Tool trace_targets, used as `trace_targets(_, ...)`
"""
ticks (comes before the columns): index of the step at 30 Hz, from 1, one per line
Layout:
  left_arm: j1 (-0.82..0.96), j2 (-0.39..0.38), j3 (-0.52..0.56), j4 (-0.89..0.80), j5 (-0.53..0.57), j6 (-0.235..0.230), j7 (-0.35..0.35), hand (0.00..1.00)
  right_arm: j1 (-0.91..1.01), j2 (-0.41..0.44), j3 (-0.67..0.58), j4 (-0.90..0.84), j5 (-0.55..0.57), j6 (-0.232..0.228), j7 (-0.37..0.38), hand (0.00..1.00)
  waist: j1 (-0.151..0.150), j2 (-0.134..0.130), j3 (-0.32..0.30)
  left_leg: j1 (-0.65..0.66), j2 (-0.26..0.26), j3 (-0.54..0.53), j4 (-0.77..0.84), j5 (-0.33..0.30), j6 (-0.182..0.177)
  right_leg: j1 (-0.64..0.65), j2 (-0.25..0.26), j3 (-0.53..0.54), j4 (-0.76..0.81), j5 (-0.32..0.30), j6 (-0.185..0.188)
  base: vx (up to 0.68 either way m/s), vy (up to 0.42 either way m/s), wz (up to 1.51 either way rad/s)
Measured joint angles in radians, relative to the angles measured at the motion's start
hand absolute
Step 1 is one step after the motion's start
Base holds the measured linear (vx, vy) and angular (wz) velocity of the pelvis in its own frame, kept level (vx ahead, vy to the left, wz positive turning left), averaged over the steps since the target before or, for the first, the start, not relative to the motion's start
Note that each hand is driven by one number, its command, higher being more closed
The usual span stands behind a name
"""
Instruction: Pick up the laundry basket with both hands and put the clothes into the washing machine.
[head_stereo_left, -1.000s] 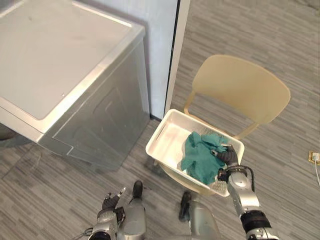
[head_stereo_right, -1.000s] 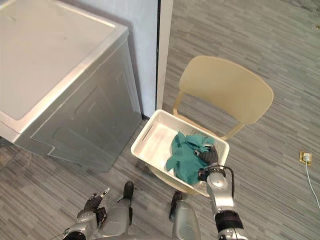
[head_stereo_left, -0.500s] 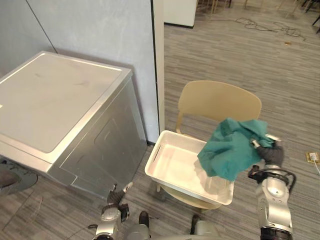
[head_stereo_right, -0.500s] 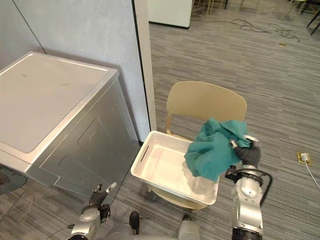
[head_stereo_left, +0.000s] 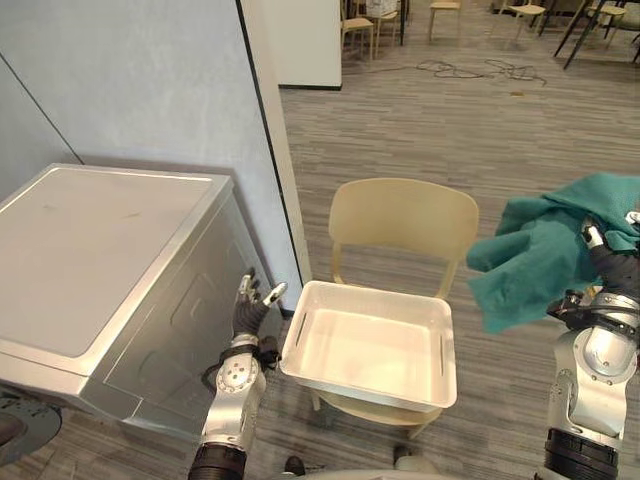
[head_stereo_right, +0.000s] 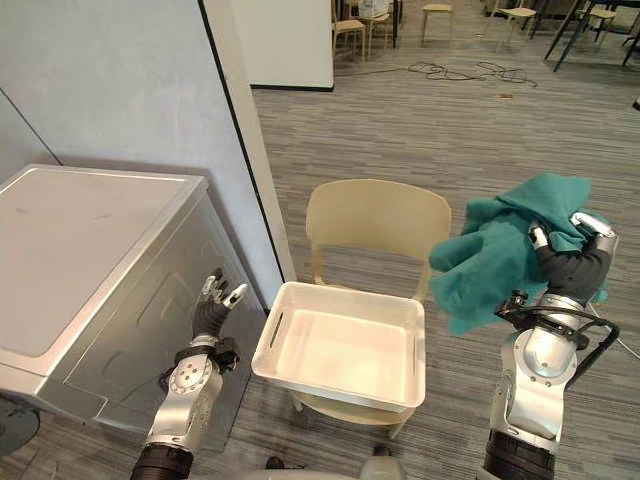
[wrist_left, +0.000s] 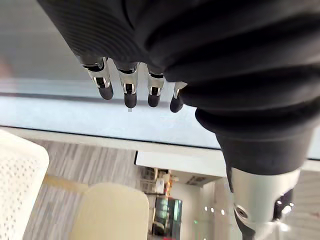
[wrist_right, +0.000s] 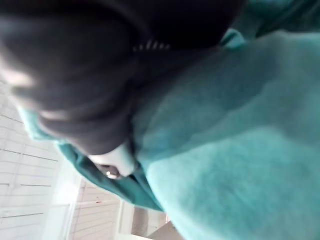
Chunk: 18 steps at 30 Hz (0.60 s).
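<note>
In the left eye view the right hand (head_stereo_left: 612, 268) holds the cloth (head_stereo_left: 535, 260) high, well apart from the empty basket (head_stereo_left: 445, 340) on the chair (head_stereo_left: 403, 215). Its fingers are clamped in the upper folds and the rest hangs free. The left hand (head_stereo_left: 248, 305) stands between the basket's left edge and the machine (head_stereo_left: 90, 240), fingers straight and apart. The right eye view shows no opening in the machine. In the left wrist view the fingers (wrist_left: 129, 95) hold nothing. In the right wrist view, cloth bunches against the palm. I judge the clamp should hold firm while crossing, and the left hand should go to the cloth next.
</note>
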Motion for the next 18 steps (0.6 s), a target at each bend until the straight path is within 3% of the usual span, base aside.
trace_targets(7,-0.164,0.010,-0.196,0.002,-0.056,-0.002,-0.055,0.00,-0.006,-0.004,0.154,-0.022,0.097,-0.020,0.059,1.00,-0.008,0.005,-0.006,0.020,-0.001,0.050,-0.004,-0.006,0.002,0.001,0.007,0.050,-0.027,0.019,0.005,-0.02,0.005,-0.21)
trace_targets(9,-0.238,0.013,-0.247,0.017,-0.069,-0.008,-0.069,0.00,-0.011,-0.006,0.201,-0.022,0.141,-0.027,0.081,1.00,-0.028,0.004,-0.007,0.022,-0.001,0.061,-0.007,-0.006,0.002,0.000,0.009,0.061,-0.037,0.027,0.002,-0.02,-0.003,-0.17)
trace_targets(18,-0.496,0.004,-0.416,0.090,-0.123,-0.021,-0.069,0.00,-0.032,-0.023,0.319,-0.029,0.285,-0.037,0.162,1.00,-0.054,0.005,-0.007,0.020,0.000,0.087,-0.011,-0.007,0.002,-0.004,0.016,0.089,-0.060,0.047,0.012,0.00,-0.005,-0.09)
